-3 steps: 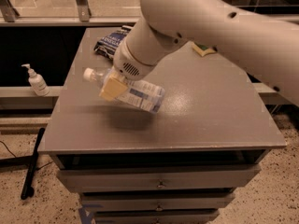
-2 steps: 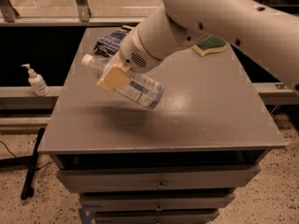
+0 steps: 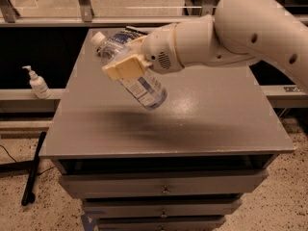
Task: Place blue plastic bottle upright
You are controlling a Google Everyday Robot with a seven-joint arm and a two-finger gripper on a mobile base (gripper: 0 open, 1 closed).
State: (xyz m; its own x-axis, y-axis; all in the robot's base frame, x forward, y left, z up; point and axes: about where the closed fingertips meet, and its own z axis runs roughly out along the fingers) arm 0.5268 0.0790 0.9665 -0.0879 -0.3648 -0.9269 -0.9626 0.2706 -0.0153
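Observation:
The blue plastic bottle (image 3: 142, 86), clear with a white cap at its upper left and a pale blue-and-white label, hangs tilted in the air above the grey cabinet top (image 3: 202, 114). Its cap end points up and to the left, its base down and to the right. My gripper (image 3: 126, 64) is shut on the bottle's upper middle, with a cream finger (image 3: 122, 67) across its front. The white arm reaches in from the upper right. The bottle's shadow lies on the cabinet top below it.
A small white pump dispenser bottle (image 3: 37, 83) stands on a ledge to the left of the cabinet. A dark bag (image 3: 134, 31) lies at the back of the top, mostly hidden behind the gripper. Drawers run below the front edge.
The gripper has lifted the bottle higher off the cabinet top and tipped it more steeply, cap end rising up and slightly right. The arm has swung across to the right side of the view.

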